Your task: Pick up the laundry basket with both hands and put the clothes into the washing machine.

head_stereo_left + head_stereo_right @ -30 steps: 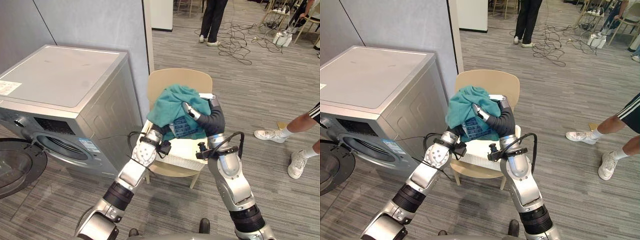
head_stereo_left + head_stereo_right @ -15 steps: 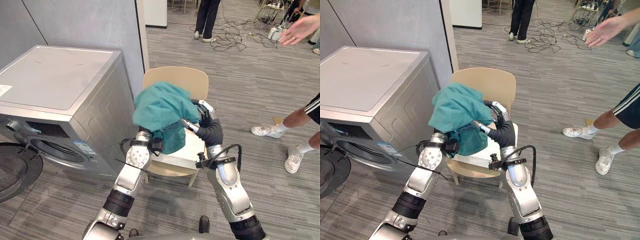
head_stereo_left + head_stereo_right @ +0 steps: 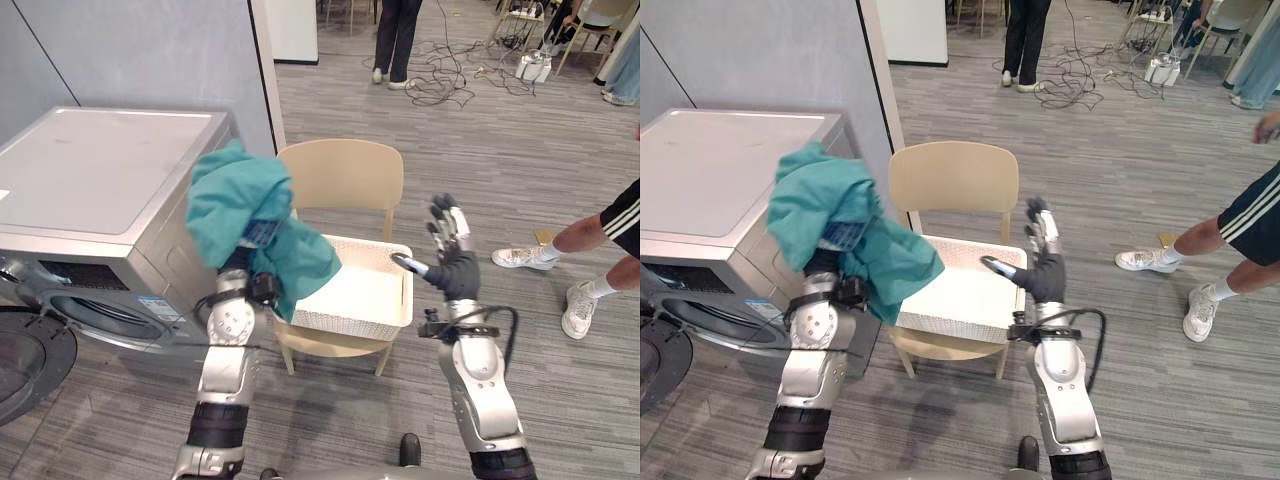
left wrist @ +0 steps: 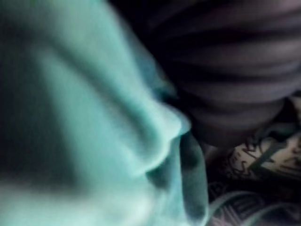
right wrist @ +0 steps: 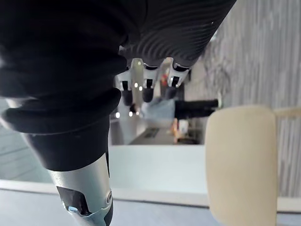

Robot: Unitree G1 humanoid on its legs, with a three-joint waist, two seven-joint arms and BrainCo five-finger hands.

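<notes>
The teal clothes point(image 3: 240, 215) were seen bunched high in the air, in front of the upper right corner of the washing machine point(image 3: 110, 170) and to the left of the chair point(image 3: 340, 175). Their lower part was hung down over the left front corner of the laundry basket point(image 3: 345, 322); whether it touched the basket could not be told. The left hand point(image 4: 225, 80) was placed under this cloth. In the left wrist view only its dark ribbed cover was shown, with teal cloth pressed close to it, so it could not be told how the fingers were set.

The white basket was found on the seat of the beige chair, with no hand on it. The right hand point(image 3: 452, 262) was held in the air just beside the right rim of the basket, apart from it. Its fingers point(image 3: 446, 215) were stretched upward and spread, the thumb was pointed toward the basket, and nothing was held.

The round door point(image 3: 30, 360) of the washing machine was seen open, at the lower left. A person's leg point(image 3: 600, 235) and white shoes point(image 3: 515, 258) were seen on the floor at the right.
</notes>
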